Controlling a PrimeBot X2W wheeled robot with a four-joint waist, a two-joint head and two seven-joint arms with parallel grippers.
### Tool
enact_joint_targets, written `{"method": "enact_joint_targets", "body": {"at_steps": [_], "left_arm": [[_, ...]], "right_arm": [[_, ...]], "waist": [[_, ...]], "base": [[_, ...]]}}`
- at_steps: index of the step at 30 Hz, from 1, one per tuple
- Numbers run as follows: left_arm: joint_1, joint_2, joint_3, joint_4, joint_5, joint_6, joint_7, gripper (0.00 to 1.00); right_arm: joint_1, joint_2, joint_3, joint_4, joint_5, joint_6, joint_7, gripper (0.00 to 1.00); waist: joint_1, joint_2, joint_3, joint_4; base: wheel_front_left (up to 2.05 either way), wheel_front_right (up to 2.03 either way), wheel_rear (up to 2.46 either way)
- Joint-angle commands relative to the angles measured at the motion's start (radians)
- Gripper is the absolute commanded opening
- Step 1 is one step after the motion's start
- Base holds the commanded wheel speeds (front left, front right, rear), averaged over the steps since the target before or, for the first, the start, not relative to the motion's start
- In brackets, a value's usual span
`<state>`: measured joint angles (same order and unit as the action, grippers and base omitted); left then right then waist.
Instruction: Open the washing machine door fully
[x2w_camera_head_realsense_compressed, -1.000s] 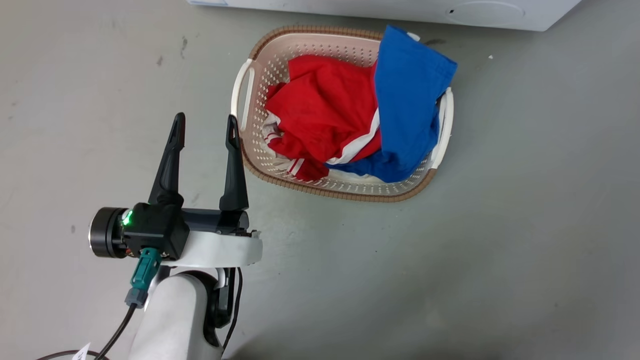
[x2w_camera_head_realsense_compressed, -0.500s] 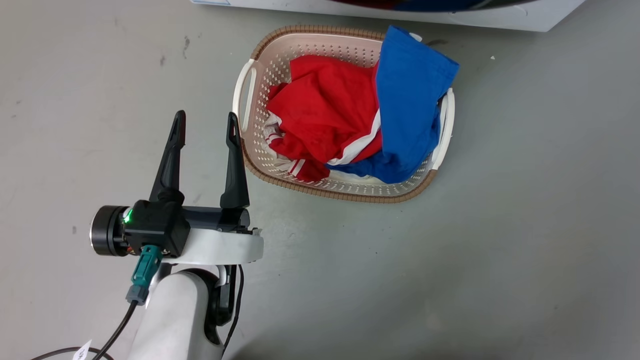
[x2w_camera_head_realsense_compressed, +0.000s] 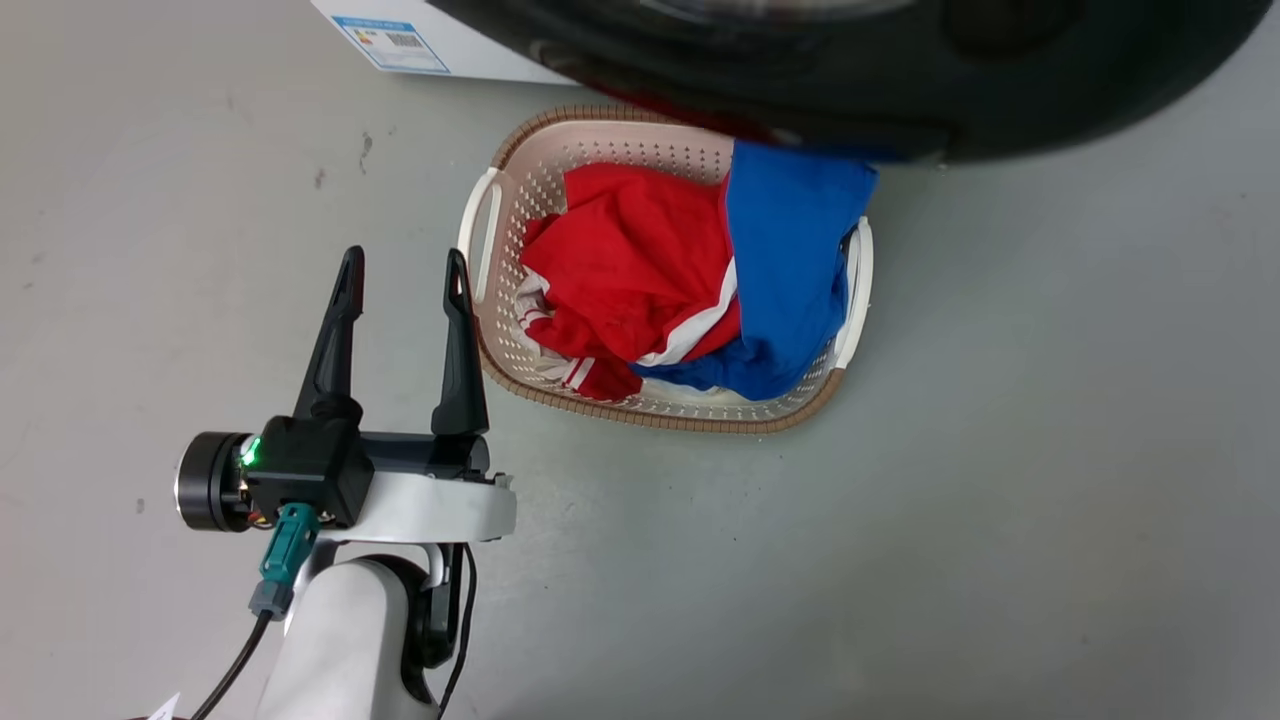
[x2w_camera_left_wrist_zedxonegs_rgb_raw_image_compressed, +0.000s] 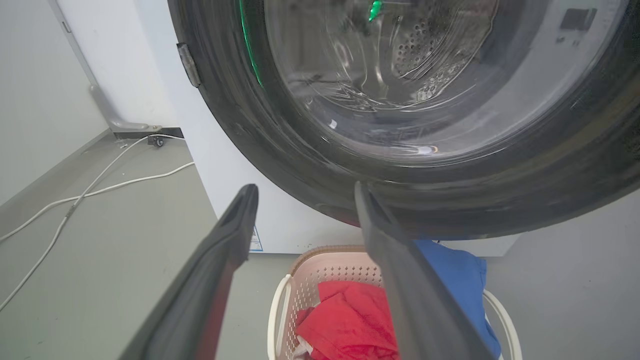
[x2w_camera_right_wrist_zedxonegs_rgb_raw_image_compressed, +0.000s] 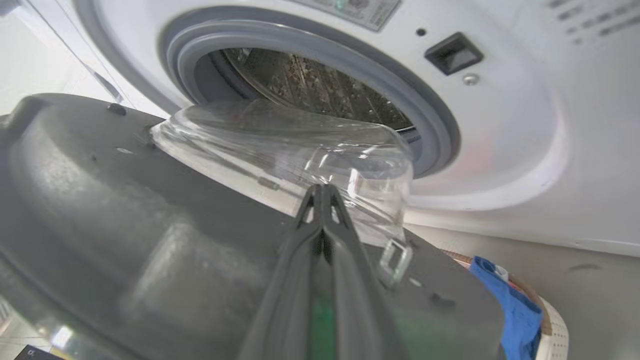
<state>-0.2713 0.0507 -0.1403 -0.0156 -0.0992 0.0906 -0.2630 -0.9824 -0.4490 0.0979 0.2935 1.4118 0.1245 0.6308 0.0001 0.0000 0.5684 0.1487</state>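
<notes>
washing machine door part-open, standing clear of drum opening, above laundry basket | L gripper spread wide, empty | R gripper pinched together at door's inner face, contact unclear | est. partway; more swing left

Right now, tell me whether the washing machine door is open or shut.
Open. In the right wrist view the washing machine door stands swung clear of the grey-ringed drum opening. Whether it is fully open: cannot tell.
</notes>
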Motion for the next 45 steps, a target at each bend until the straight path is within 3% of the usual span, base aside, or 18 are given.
{"method": "enact_joint_targets", "body": {"at_steps": [1, 10, 24, 45], "left_arm": [[0.007, 0.0, 0.004, 0.001, 0.007, 0.0, -0.003, 1.0], [0.033, 0.0, 0.011, 0.003, 0.011, -0.004, -0.003, 1.0], [0.065, 0.0, 0.03, 0.013, 0.027, -0.014, -0.003, 1.0], [0.128, 0.0, 0.032, 0.04, 0.047, -0.026, -0.003, 1.0]], "right_arm": [[0.028, 0.025, 0.02, -0.023, 0.013, 0.01, 0.009, 0.0], [0.18, 0.012, 0.04, -0.146, 0.05, 0.008, 0.007, 0.0], [0.416, 0.041, 0.103, -0.32, 0.075, 0.007, -0.032, 0.0], [0.617, 0.118, 0.272, -0.382, 0.097, 0.008, -0.102, 0.0]], "waist": [[-0.0001, 0.0, -0.012, -0.003], [-0.0001, 0.0, -0.056, -0.007], [-0.0001, 0.0, -0.123, -0.02], [-0.0001, 0.0, -0.243, -0.014]], "base": [[0.0, 0.0, 0.0], [0.0, 0.0, 0.0], [0.0, 0.0, 0.0], [0.0, 0.0, 0.0]]}}
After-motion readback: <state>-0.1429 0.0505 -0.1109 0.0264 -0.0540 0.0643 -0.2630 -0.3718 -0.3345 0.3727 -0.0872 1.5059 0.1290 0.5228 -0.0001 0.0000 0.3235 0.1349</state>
